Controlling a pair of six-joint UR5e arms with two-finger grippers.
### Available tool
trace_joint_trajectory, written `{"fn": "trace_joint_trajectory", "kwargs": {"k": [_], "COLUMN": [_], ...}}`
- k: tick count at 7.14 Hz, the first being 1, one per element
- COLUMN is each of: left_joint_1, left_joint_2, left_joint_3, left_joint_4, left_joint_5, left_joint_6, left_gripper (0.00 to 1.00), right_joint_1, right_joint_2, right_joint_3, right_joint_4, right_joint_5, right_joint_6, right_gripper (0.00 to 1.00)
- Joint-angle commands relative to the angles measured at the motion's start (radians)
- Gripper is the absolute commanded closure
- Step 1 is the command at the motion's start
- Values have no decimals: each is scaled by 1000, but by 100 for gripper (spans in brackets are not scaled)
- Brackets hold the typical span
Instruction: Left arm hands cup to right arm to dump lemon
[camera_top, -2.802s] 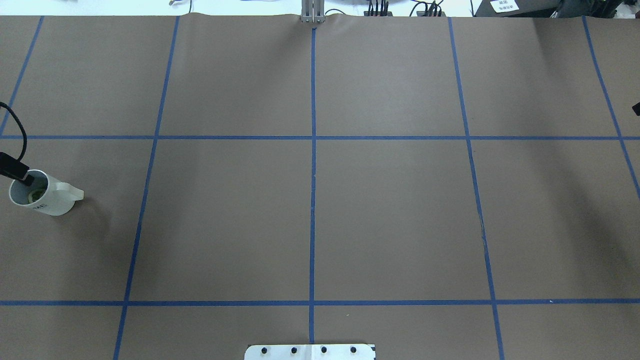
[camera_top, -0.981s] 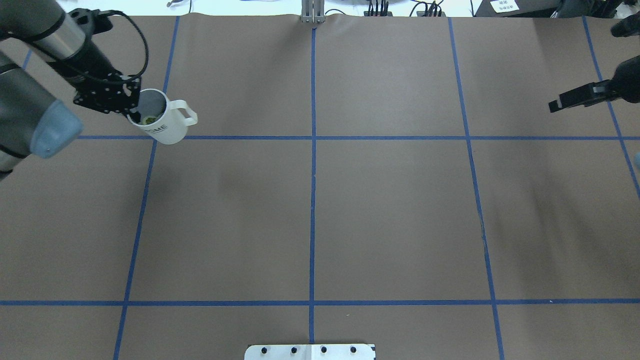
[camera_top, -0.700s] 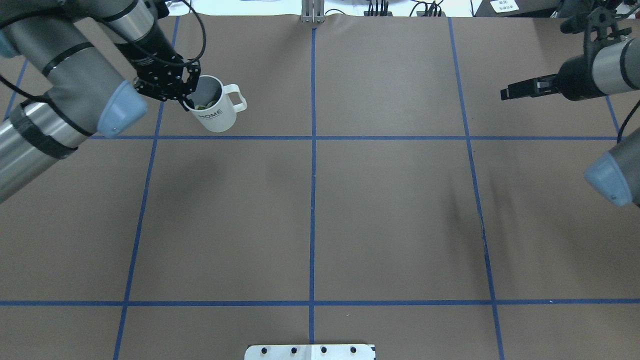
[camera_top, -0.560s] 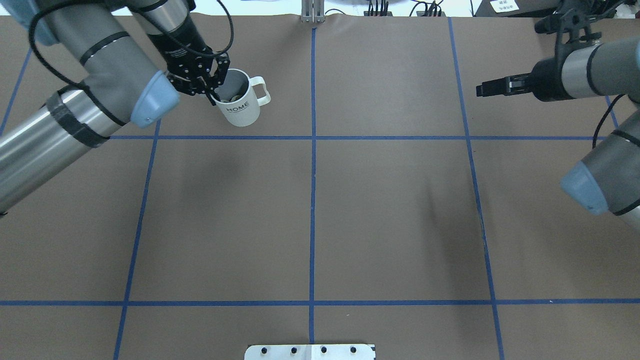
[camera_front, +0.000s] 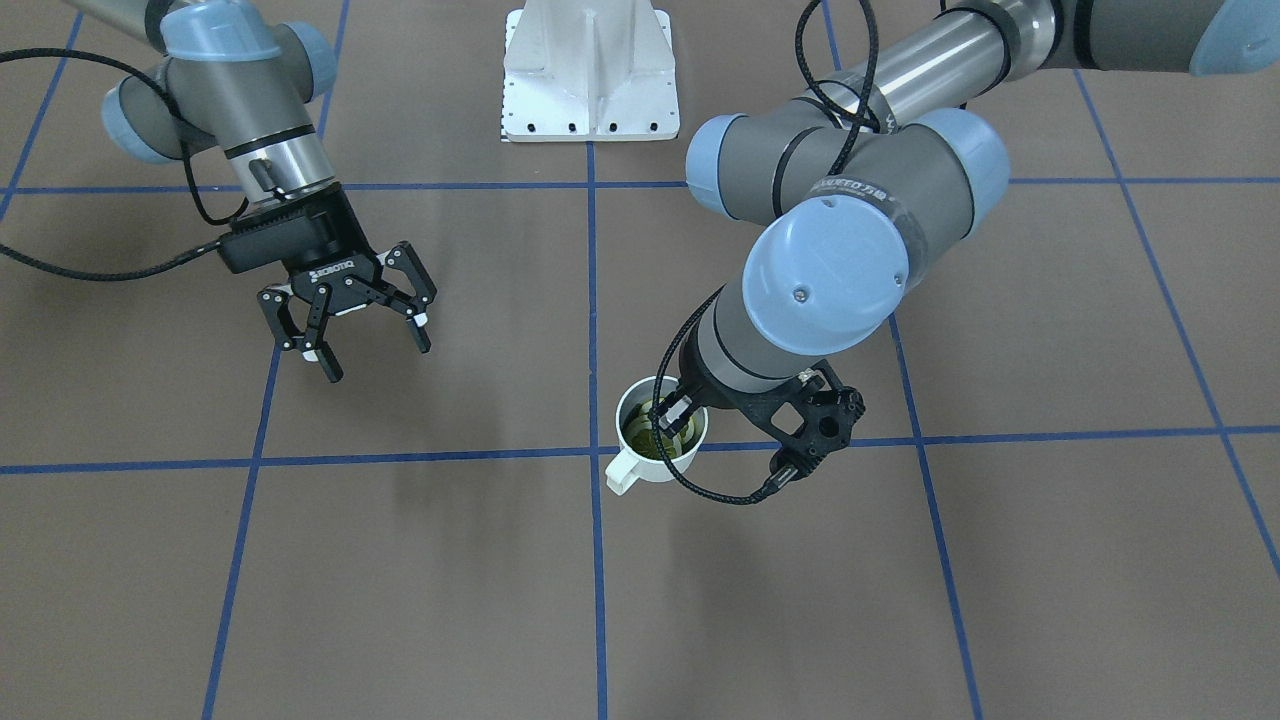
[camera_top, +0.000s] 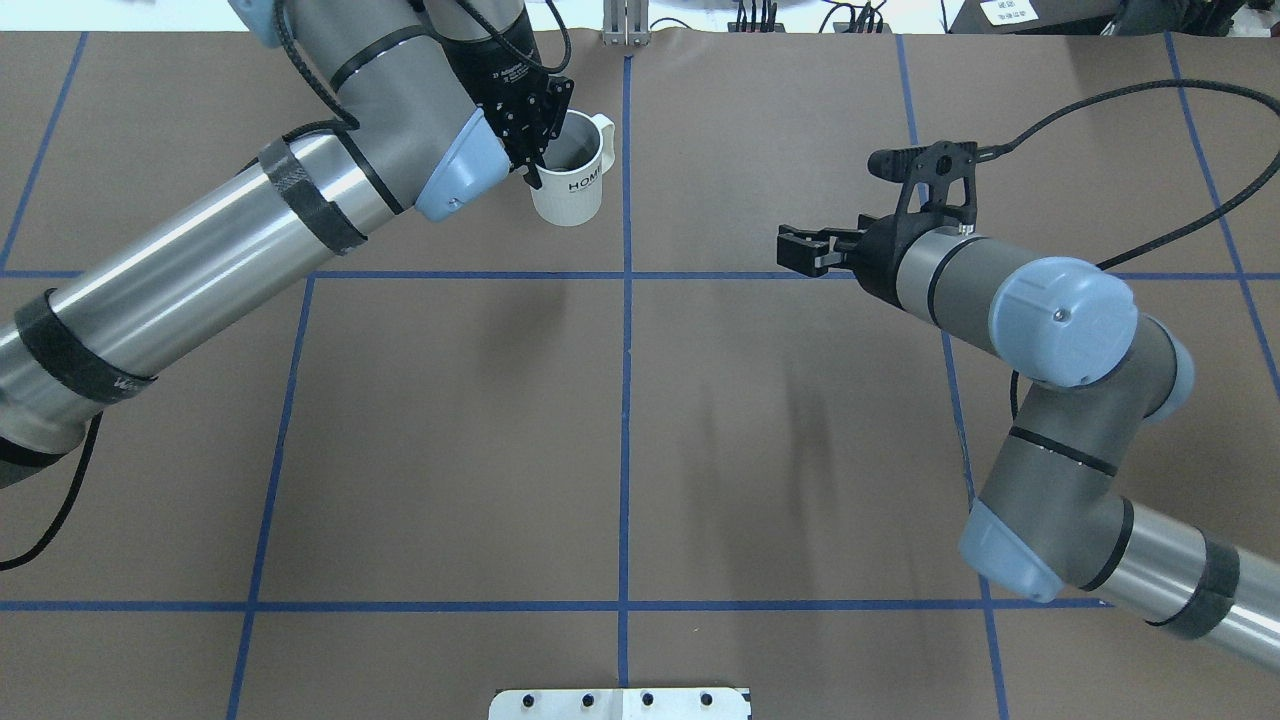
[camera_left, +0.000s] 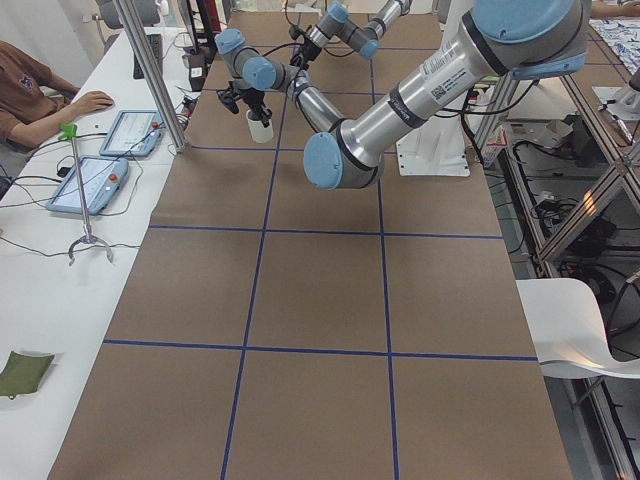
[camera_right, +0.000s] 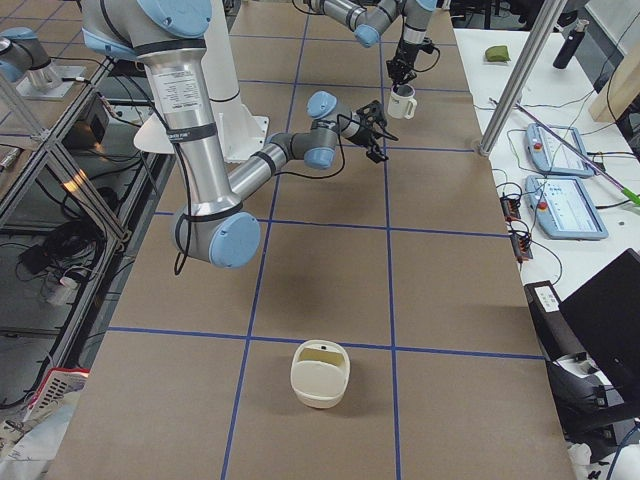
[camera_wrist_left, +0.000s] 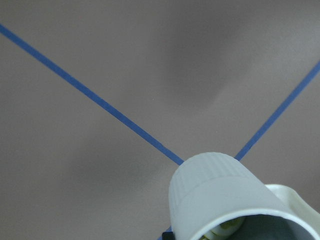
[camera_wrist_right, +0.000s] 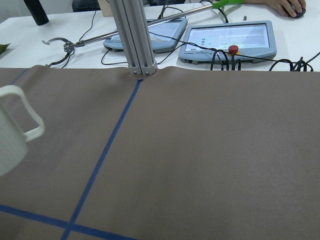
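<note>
The off-white cup (camera_top: 572, 185), lettered HOME, hangs above the table near the far centre line. My left gripper (camera_top: 537, 168) is shut on its rim, one finger inside and one outside, as the front view (camera_front: 678, 416) shows. The lemon (camera_front: 648, 441) lies in the bottom of the cup (camera_front: 655, 462) and peeks out in the left wrist view (camera_wrist_left: 226, 228). The cup's handle (camera_wrist_right: 26, 118) points toward my right gripper (camera_top: 797, 250). That gripper (camera_front: 368, 338) is open and empty, a gap away from the cup and pointing at it.
A beige basket (camera_right: 320, 375) stands on the table toward the robot's right end. The white robot base plate (camera_front: 590, 70) is at the near edge. An aluminium post (camera_wrist_right: 132, 37) and operator tablets (camera_wrist_right: 230, 37) stand beyond the far edge. A person (camera_left: 40, 95) sits there.
My left gripper has carried the cup from the left edge up and rightward to the far centre line. My right arm has come in from the right edge toward the middle.
</note>
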Motion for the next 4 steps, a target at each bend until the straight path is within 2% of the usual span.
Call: {"fn": "trace_joint_trajectory", "kwargs": {"k": [1, 4], "left_joint_1": [40, 98], "left_joint_2": [-39, -94], "left_joint_3": [4, 4], "left_joint_4": [0, 0], "left_joint_5": [8, 16], "left_joint_6": [-217, -343], "left_gripper": [100, 100], "right_joint_1": [-136, -277], "right_joint_2": [44, 100], "right_joint_3": [-9, -30], "right_joint_4": [1, -2], "right_joint_5": [-202, -428], "right_joint_6": [2, -12], "right_gripper": [4, 5]}}
